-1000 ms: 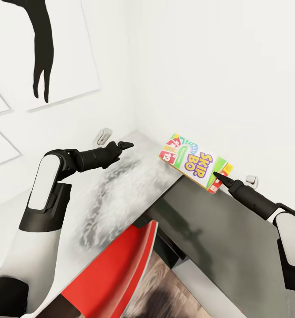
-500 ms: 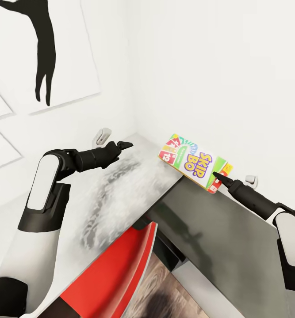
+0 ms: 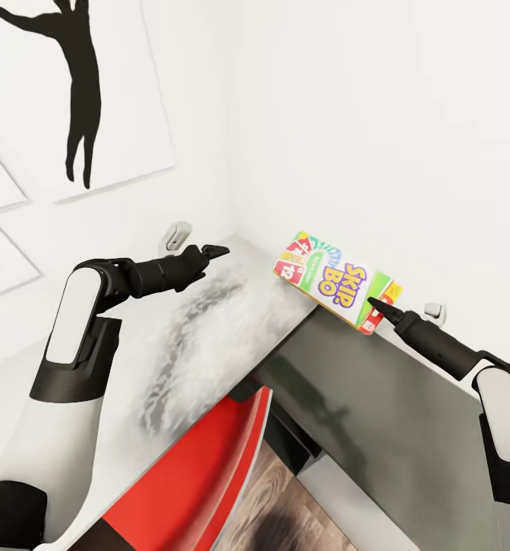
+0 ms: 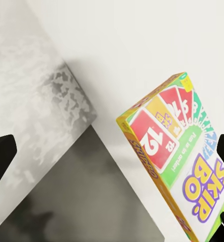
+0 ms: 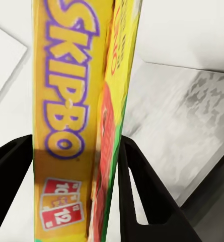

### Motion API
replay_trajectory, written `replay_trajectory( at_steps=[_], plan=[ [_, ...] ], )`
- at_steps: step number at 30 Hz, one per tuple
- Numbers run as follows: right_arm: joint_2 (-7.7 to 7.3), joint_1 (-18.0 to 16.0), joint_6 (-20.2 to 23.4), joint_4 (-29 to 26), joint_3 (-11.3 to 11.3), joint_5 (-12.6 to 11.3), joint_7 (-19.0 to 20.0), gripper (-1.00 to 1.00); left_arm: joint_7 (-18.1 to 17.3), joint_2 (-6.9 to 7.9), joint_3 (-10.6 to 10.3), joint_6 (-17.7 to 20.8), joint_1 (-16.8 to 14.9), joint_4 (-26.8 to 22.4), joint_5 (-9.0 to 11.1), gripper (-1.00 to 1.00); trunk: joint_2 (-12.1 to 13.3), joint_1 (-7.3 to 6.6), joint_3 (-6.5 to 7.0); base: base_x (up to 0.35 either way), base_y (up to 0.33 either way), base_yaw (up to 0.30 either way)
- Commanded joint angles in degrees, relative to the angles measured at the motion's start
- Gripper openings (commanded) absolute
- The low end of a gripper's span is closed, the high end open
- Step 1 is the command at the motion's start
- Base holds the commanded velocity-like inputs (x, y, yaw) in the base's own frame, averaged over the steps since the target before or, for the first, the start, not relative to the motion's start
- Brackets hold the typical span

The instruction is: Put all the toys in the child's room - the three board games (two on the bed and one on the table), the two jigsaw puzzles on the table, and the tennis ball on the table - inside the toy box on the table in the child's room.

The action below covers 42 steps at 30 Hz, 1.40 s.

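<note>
Change since the earlier frames: the wall pictures [image 3: 79, 92] sit slightly lower in the head view and the tabletop edge has shifted a little, which reads as camera motion; both arms and the game box keep the same pose relative to each other.

Item: board game [image 3: 337, 282], a Skip-Bo card box in green, yellow and red. Location: held in the air over the far corner of the tabletop [image 3: 193, 337], close to the white wall, tilted with its printed face toward the head camera. Not resting on any surface that can be seen.

Right end effector [image 3: 375, 304]: closed on the lower end of the board game; in the right wrist view the box's narrow yellow side [image 5: 71, 116] stands clamped between the two black fingers [image 5: 142, 201].

Left end effector [image 3: 212, 251]: holding nothing, fingers spread apart, hanging over the tabletop well left of the box; its wrist view looks toward the box's card-printed face [image 4: 177, 156].

Also present: red chair [image 3: 201, 467] pushed in under the tabletop; wood floor [image 3: 285, 505] below.

Step in hand, by judgement: carrying one board game toward the toy box, grip secured.

Next move calls for: bringing the toy box into sight, carrying the game over its opening, lowering, then releasing. The grip is at one end, so the box could swing.
</note>
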Motion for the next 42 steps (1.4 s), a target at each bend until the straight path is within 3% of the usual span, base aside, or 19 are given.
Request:
replay_trajectory(
  at_steps=[1, 33, 42],
  plan=[
    [0.01, -0.1, 0.4, 0.0, -0.1, 0.0, 0.2, -1.00, 0.6, 0.04, -0.1, 0.0, -0.1, -0.1, 0.5, 1.00, -0.1, 0.04, 0.00, 0.000, 0.000, 0.000],
    [0.01, -0.1, 0.4, -0.2, 0.0, 0.1, 0.1, -1.00, 0.6, 0.10, 0.0, 0.0, -0.1, 0.0, 0.5, 1.00, -0.1, 0.04, 2.96, 0.000, 0.000, 0.000],
    [0.01, -0.1, 0.4, -0.6, -0.1, 0.0, 0.1, -1.00, 0.6, 0.94, 0.1, -0.1, -0.1, 0.0, 0.6, 1.00, -0.1, 0.04, 3.81, 0.000, 0.000, 0.000]
  ],
)
